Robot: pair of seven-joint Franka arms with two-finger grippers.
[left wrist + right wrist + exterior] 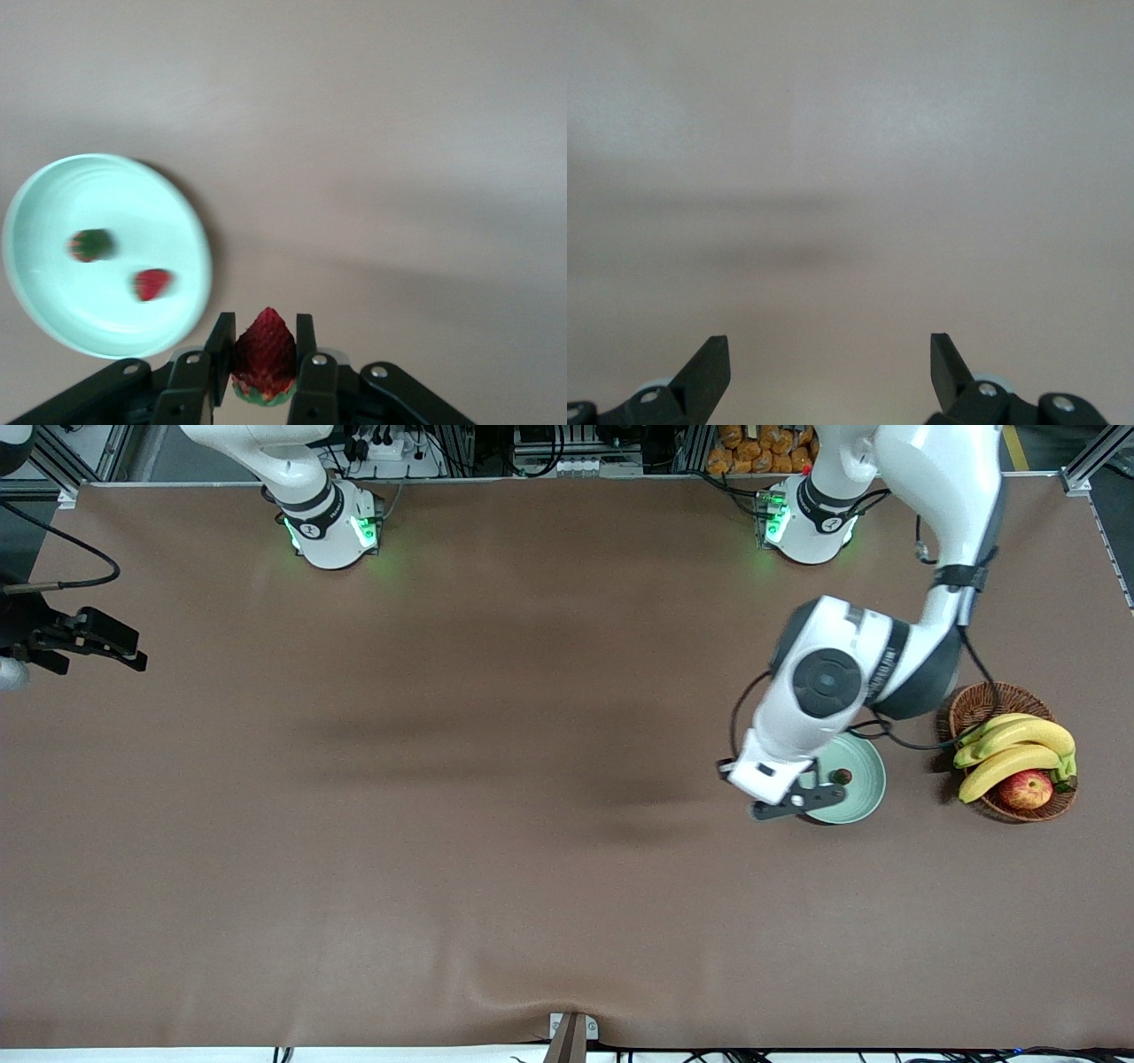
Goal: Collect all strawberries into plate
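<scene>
Left gripper (263, 372) up in air by edge of plate (873, 793), jaws clamped on 1 strawberry (264, 352), tip pointing away from wrist. 2 more strawberries in plate (53, 292): one showing green cap (90, 244), other red (152, 284). Plate sits toward left arm's end of table, just beside wicker basket (974, 707) holding bananas (1014, 748) and apple (1026, 788). Right gripper (830, 361) waits over bare brown table (443, 779), fingers spread wide, holding nothing.

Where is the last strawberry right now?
The last strawberry is pinched in the left claw, up in the air beside the plate, which already holds two berries.
</scene>
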